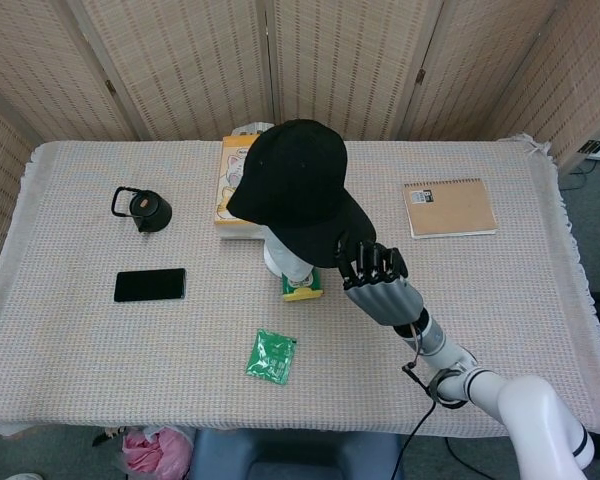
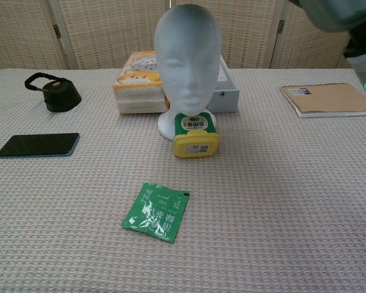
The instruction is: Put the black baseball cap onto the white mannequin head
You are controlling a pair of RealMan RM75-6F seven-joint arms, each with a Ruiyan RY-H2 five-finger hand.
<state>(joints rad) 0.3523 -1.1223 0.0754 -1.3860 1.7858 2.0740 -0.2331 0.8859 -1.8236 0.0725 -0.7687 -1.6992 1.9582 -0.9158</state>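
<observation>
Cap carrying is the step I am judging to be nearly over: the black baseball cap (image 1: pixel 298 188) is hanging in the air directly above the white mannequin head (image 2: pixel 188 58), covering almost all of it in the head view. I am gripping the cap at its brim edge with my right hand (image 1: pixel 377 280), fingers curled onto the dark fabric, the forearm reaching up from the lower right. I am not seeing my left hand in either view.

In the chest view the mannequin head is standing upright with its crown bare and grey in shadow, and no cap fabric is touching it there, so I am judging the cap to be above it, not seated. Lifting the cap and bringing it across look done. Lowering it, settling the crown over the skull and letting go are what I am reckoning is left.

Around the base, a yellow-lidded jar (image 2: pixel 196 135) is lying just in front of the mannequin, touching or nearly touching its foot. A green tea sachet (image 2: pixel 156 211) is lying nearer me. A black phone (image 2: pixel 38 144) and a black bottle lid with a carrying loop are sitting well off to the left, a cat-printed box (image 2: pixel 136 82) is behind the mannequin, and a brown notebook (image 1: pixel 449 207) is lying to the right on the woven tablecloth (image 2: pixel 280 201)
</observation>
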